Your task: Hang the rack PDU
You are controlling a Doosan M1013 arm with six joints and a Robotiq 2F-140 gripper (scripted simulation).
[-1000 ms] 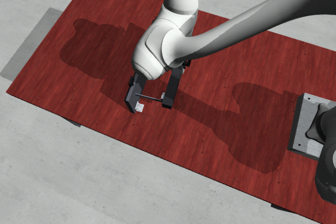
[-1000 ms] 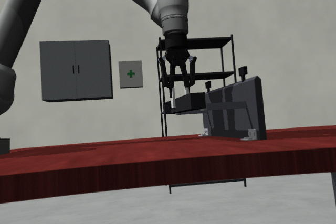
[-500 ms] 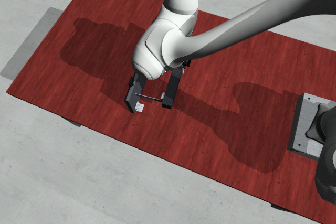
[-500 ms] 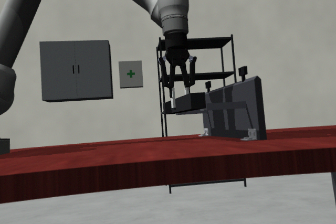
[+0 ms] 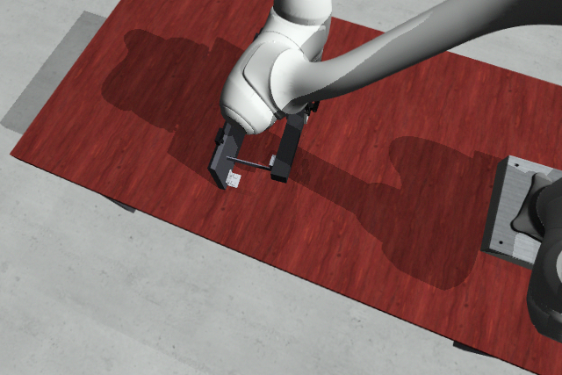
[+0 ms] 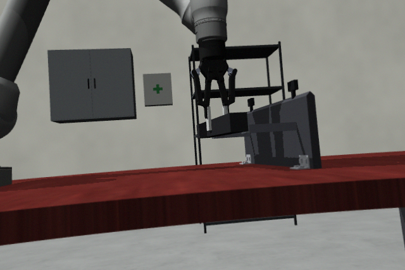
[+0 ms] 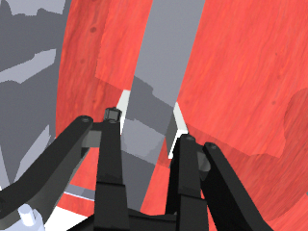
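Gripper (image 6: 216, 109) pointing straight down, closed partway on the rack PDU (image 6: 225, 124); I have the dark bar pinched across its width and lifted clear of the counter (image 6: 196, 191). It runs alongside the upright mounting panel (image 6: 284, 129), with a gap between them. From the exterior view I can't quite tell whether the buttons sit in the keyhole plates. Behind the gripper stands a black shelf rack (image 6: 280, 64); off to one side, a grey wall cabinet (image 6: 91, 84).
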